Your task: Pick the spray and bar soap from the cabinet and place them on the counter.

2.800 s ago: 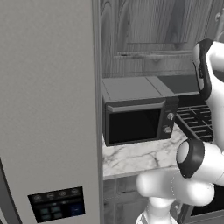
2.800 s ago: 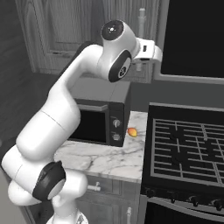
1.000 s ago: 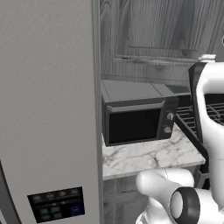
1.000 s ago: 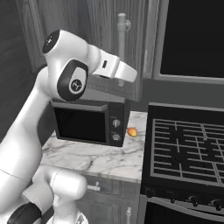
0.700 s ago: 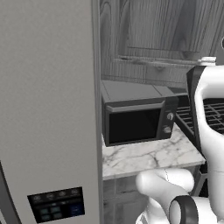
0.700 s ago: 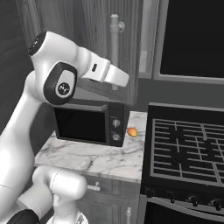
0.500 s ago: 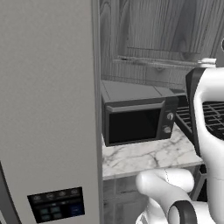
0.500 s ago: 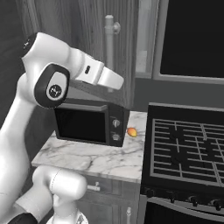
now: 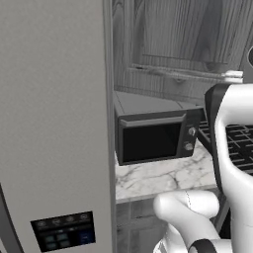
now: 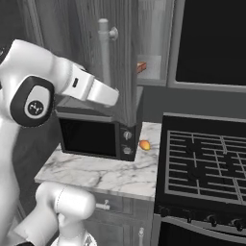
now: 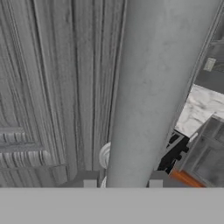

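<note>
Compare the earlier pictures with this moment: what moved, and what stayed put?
The dark grey wood-grain cabinet door has swung further open, drawn by the claw shut on its pale grey cylindrical bar handle; the white arm has swept left with it in the right base view. An orange-brown block now shows inside the cabinet. The black microwave, white marble counter and small orange item stayed put.
</note>
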